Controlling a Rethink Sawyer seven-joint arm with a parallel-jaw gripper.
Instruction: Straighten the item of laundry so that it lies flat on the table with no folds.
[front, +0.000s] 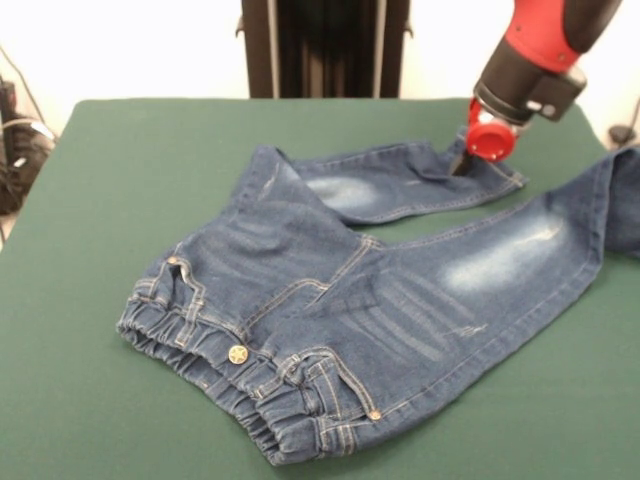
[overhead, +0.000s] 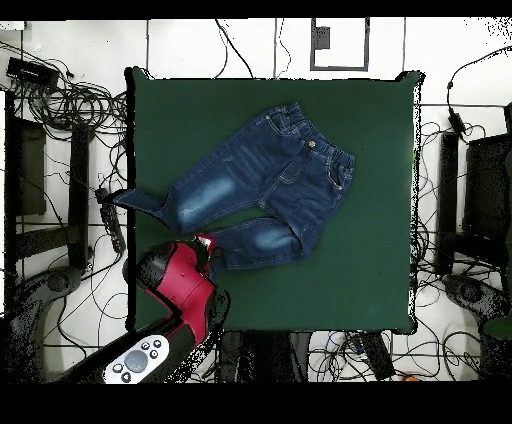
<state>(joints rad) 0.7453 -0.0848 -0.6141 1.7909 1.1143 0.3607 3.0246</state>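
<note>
The blue denim jeans (front: 380, 290) lie on the dark green table (front: 120, 180), waistband and star button toward the front left. One leg runs right to the table's edge, where its end is turned over. The other leg lies folded across toward the back right. My gripper (front: 462, 165) is down at this leg's cuff and looks shut on the fabric, which rises slightly to it. In the overhead view the jeans (overhead: 265, 180) lie left of the middle of the table (overhead: 370, 250), with the gripper (overhead: 205, 243) at the lower leg's end.
The robot's pedestal (front: 325, 45) stands behind the table's far edge. Cables and equipment (overhead: 60, 150) lie on the floor around the table. One leg end hangs over the table's side (overhead: 120, 197).
</note>
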